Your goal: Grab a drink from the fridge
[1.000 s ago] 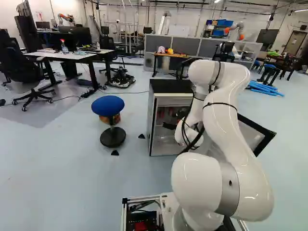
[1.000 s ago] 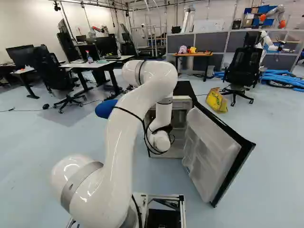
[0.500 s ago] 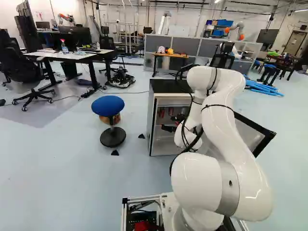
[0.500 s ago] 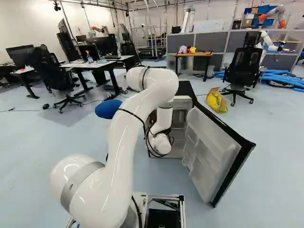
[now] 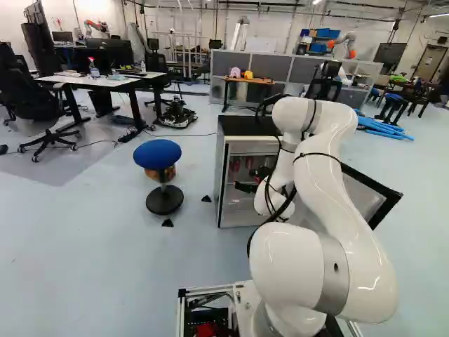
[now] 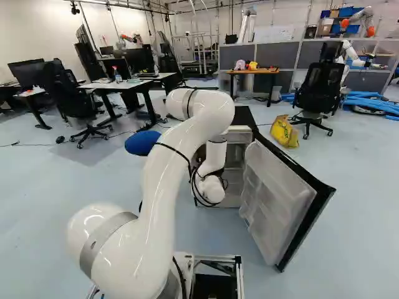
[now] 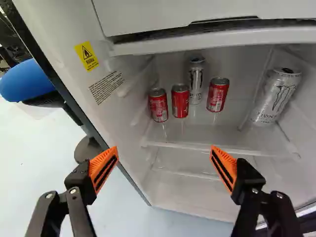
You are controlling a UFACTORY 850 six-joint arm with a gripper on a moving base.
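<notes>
The tool [image 7: 164, 149] stood spread, holding nothing, one finger seemingly lined up with the side wall [image 7: 132, 167] of the fridge [image 5: 245, 126]. Ahead, beyond its fingertips, three red cans [image 7: 180, 100] stood upright on the shelf [image 7: 197, 146], a tall silver can [image 7: 196, 81] just behind.

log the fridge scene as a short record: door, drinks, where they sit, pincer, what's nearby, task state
fridge: ahead of the arm
door: wide open
red cans: three, upright
silver cans: two; one among the red cans, the other apart, by a side wall
shelf: carries all five cans
pincer: open, at the fridge opening, holding nothing
stool: blue seat, left of the fridge in the left base view
bag: yellow, on the floor beyond the door
task state: no drink grabbed yet
</notes>
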